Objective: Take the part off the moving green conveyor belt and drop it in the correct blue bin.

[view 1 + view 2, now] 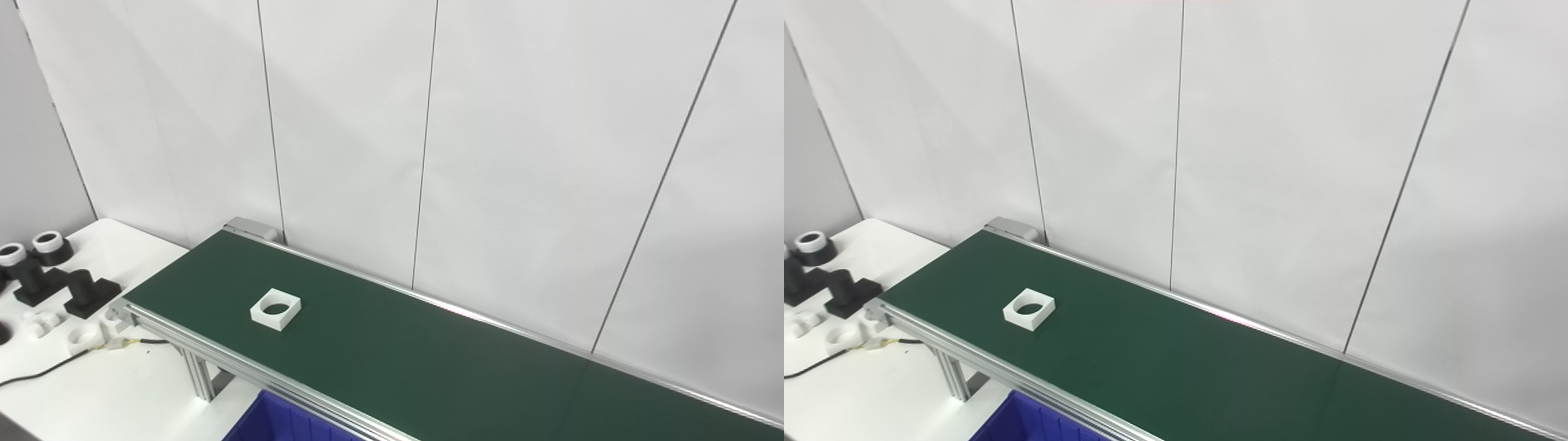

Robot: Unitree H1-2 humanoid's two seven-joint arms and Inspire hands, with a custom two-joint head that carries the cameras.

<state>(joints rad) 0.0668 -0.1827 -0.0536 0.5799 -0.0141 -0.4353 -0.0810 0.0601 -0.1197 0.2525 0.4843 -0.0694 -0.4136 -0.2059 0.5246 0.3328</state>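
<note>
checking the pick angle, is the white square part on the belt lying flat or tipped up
Lying flat: the white square part rests on the green belt, round hole facing up.

- Both head cameras look down and forward over the green conveyor belt (398, 343) toward the white wall (1274, 153).
- Right eye view sits slightly rightward; both share belt, table (110, 392), blue bin (1029, 422).

No legible text or markings.

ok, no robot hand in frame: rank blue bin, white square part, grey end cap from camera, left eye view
1. blue bin, bottom edge
2. white square part, on belt, left
3. grey end cap, belt's far corner
</note>
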